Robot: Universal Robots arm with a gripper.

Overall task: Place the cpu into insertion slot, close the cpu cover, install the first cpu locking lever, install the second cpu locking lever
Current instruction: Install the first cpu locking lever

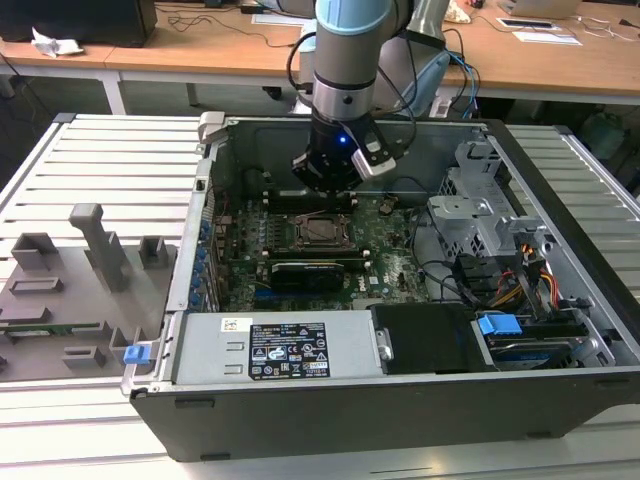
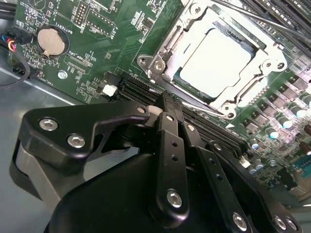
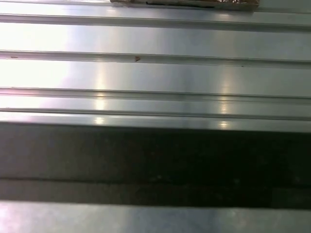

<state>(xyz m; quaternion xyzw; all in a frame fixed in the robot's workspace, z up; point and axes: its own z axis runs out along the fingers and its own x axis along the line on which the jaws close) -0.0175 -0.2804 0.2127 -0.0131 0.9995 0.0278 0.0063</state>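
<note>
In the exterior view, an open computer case (image 1: 350,425) sits on the bench (image 1: 100,150). The claw (image 1: 328,183) hangs over the green board inside, clenched with nothing in it. The cpu (image 2: 216,60) lies in the insertion slot (image 2: 179,76), with the cpu cover (image 2: 265,65) down around it. The cpu is just past the claw tips, on the side nearer that camera

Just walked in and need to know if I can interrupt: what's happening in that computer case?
A robot arm is working over the open computer case. Its gripper is shut on nothing, close by the insertion slot. The cpu already sits in the slot, with the cpu cover lying flat around it.
</note>
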